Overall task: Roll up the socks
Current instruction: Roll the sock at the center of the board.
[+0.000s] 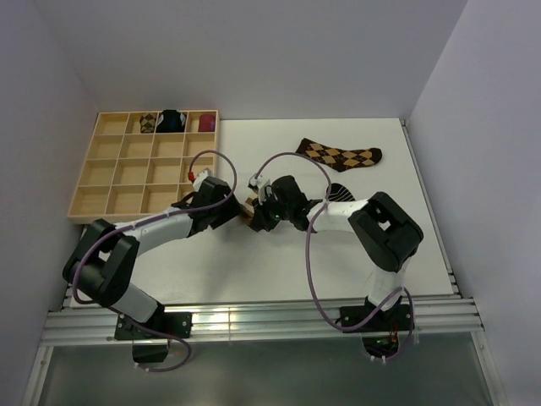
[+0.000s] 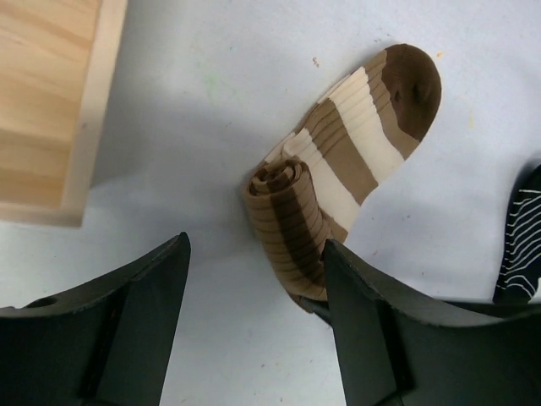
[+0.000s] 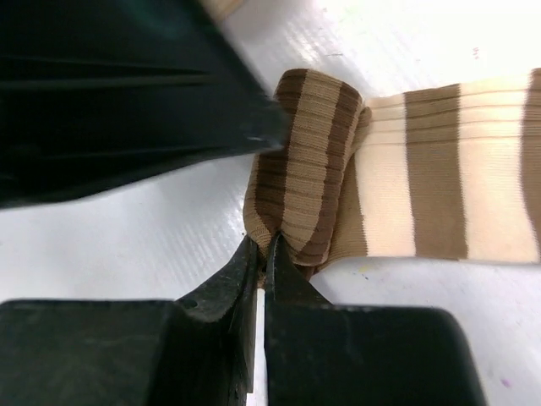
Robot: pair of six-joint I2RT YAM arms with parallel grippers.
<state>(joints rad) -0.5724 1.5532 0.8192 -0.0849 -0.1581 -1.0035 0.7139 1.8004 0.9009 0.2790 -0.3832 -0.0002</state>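
On the table [image 1: 406, 254], right hand [image 3: 264, 247] pinching half-rolled striped sock [image 3: 423, 169], left hand [image 2: 255, 245] spread apart

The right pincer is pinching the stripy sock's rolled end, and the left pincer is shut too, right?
No, the left pincer is open, its jaws wide apart; the left wrist view shows it. The right pincer does pinch the stripy sock's rolled end.
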